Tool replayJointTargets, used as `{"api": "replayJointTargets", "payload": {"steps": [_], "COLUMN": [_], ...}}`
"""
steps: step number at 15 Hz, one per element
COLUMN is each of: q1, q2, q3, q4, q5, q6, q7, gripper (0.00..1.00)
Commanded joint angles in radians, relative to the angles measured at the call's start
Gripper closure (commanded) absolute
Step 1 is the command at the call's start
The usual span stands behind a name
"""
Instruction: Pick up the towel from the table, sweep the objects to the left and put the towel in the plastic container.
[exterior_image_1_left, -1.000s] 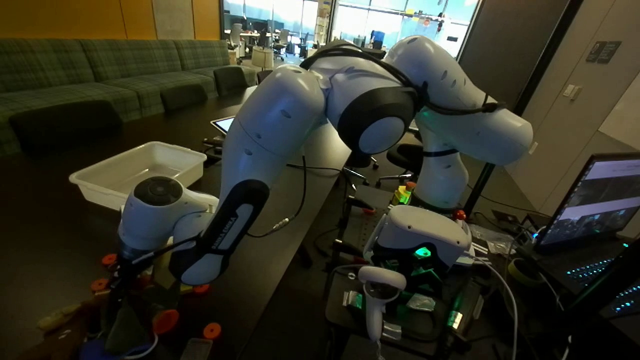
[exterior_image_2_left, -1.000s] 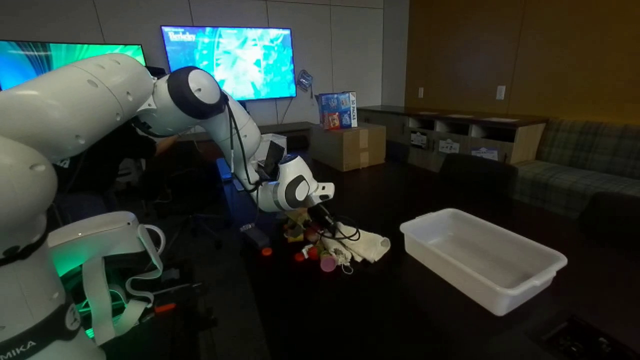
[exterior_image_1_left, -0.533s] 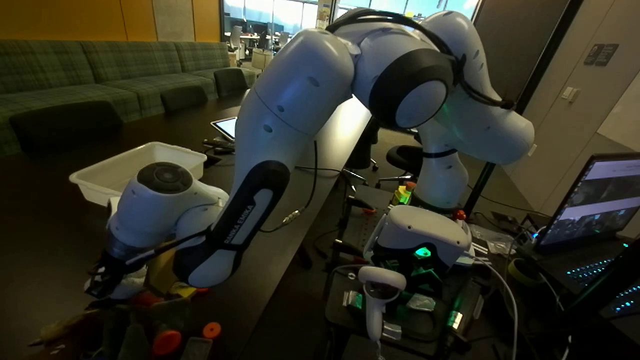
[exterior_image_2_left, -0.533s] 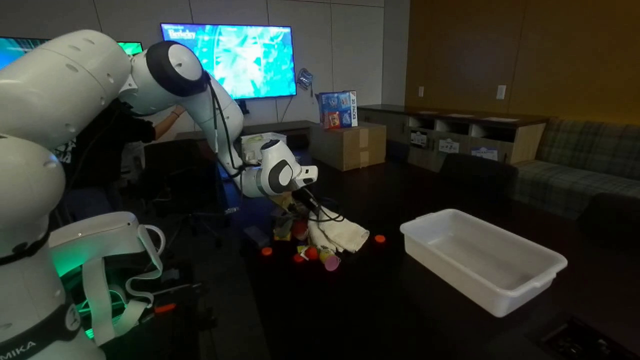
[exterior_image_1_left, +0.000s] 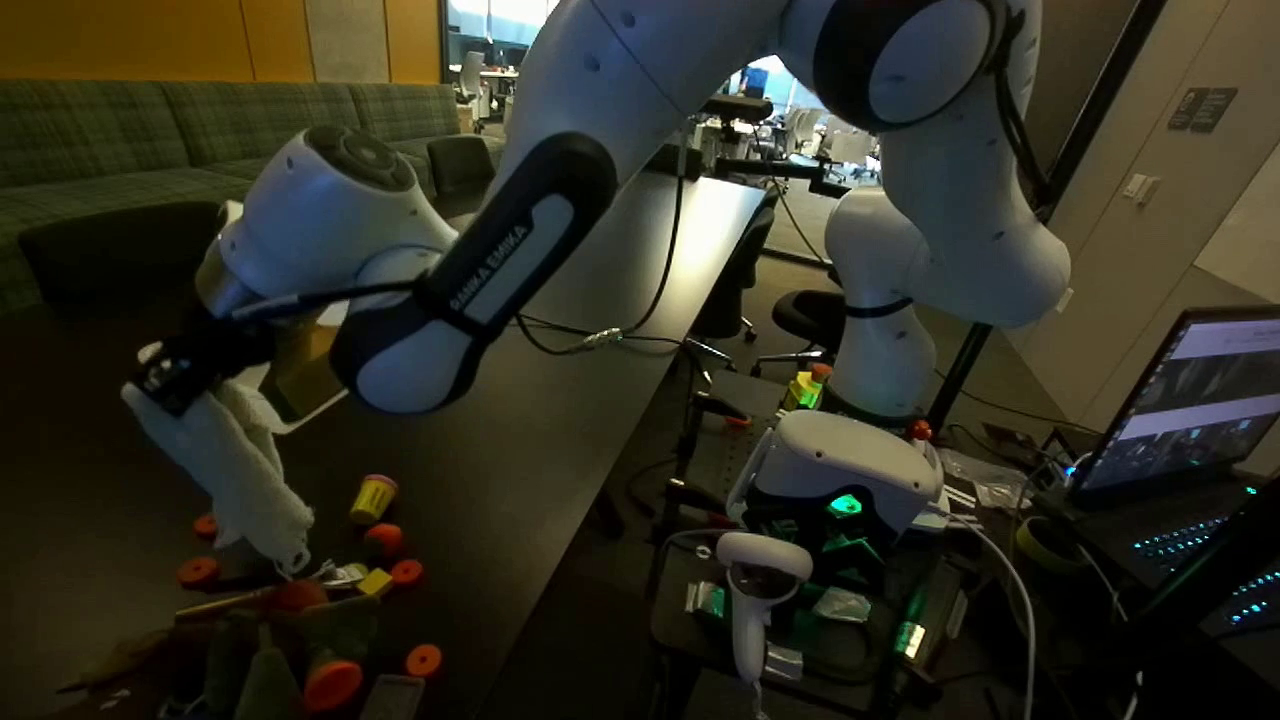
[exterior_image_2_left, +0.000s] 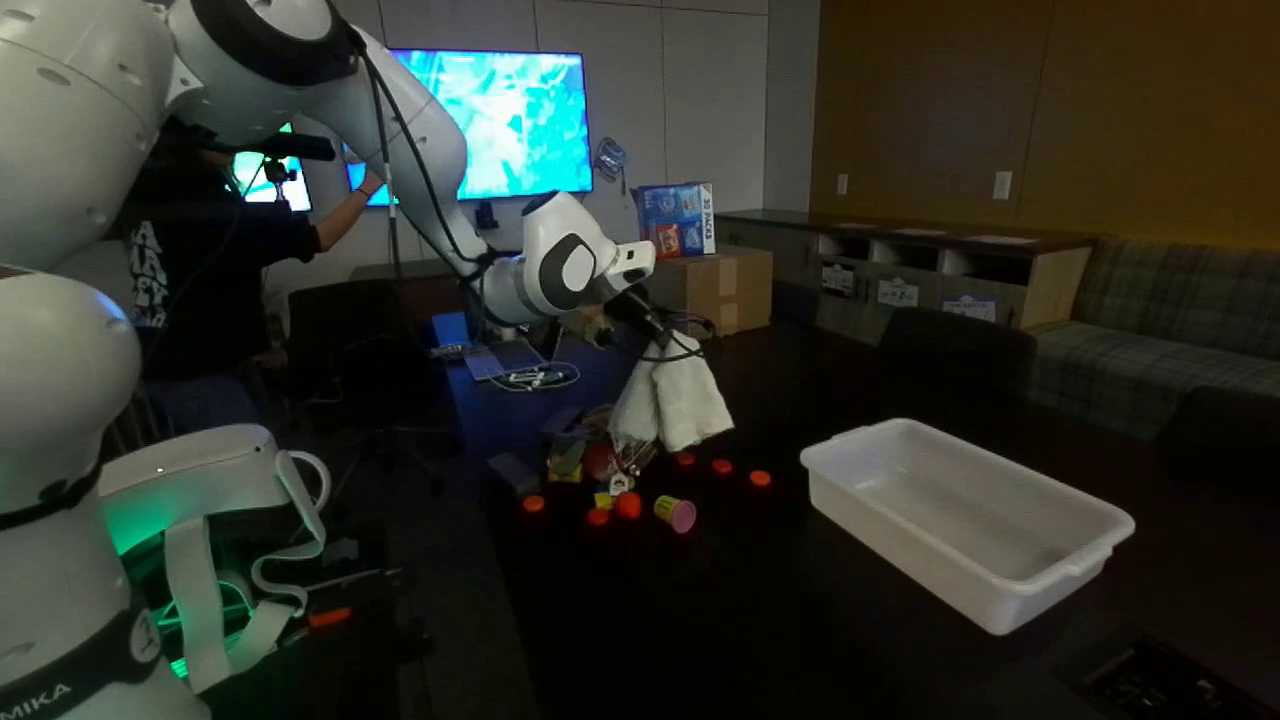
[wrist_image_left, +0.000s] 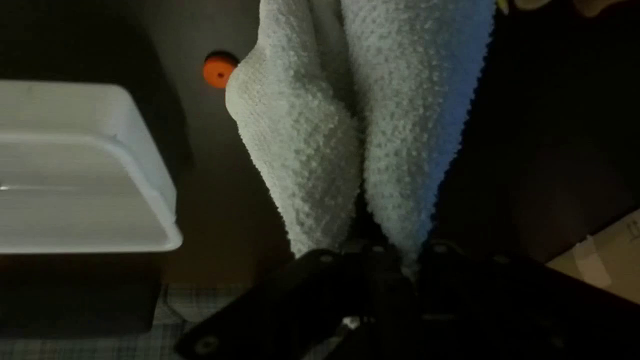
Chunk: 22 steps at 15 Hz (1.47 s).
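Clearly past the pick-up, holding the white terry towel (exterior_image_2_left: 690, 405) pinched in the gripper (wrist_image_left: 383, 251), mid-frame in an exterior view; probably done sweeping, judging by toy pieces (exterior_image_2_left: 628, 505) gathered on the desk (exterior_image_2_left: 700, 610) below; yet to reach the plastic tub (exterior_image_2_left: 900, 541), frame right.

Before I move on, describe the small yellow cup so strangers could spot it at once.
In an exterior view, start at the white plastic container on the black table. Left of it in the picture, lower than the hanging towel, the cup lies on its side. Its yellow wall and pink end set it apart from the flat orange discs nearby.
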Motion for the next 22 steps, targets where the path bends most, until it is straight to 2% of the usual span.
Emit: {"api": "replayJointTargets", "payload": {"steps": [1,5,10,13,14,17,18,19,20,22], "q1": [-0.047,-0.228,-0.474,-0.552,-0.604,-0.642,-0.65,-0.657,-0.664,-0.673], "q2": [-0.107,-0.12,0.02,0.127,0.152,0.271,0.309,0.348,0.385,0.447], "q3": [-0.034,0.008,0.096,0.105,0.136,0.1,0.082,0.062,0.041,-0.006], "q4": [-0.033,0.075,0.36,0.511,0.556,0.692,0.736,0.779,0.822,0.906], "q5": [0.012,-0.013,0.014,0.007,-0.062,-0.116,-0.13,-0.142,-0.156,-0.18], "q6": [-0.004,-0.045,-0.159,-0.226,-0.25,-0.295,-0.319,-0.339,-0.364,-0.445], "q7": [-0.069,-0.135,-0.221,-0.216,-0.169,-0.108,-0.076,-0.038,-0.001,0.082], "gripper": [0.94,0.94,0.94,0.93,0.93,0.92,0.83,0.54,0.53,0.42]}}
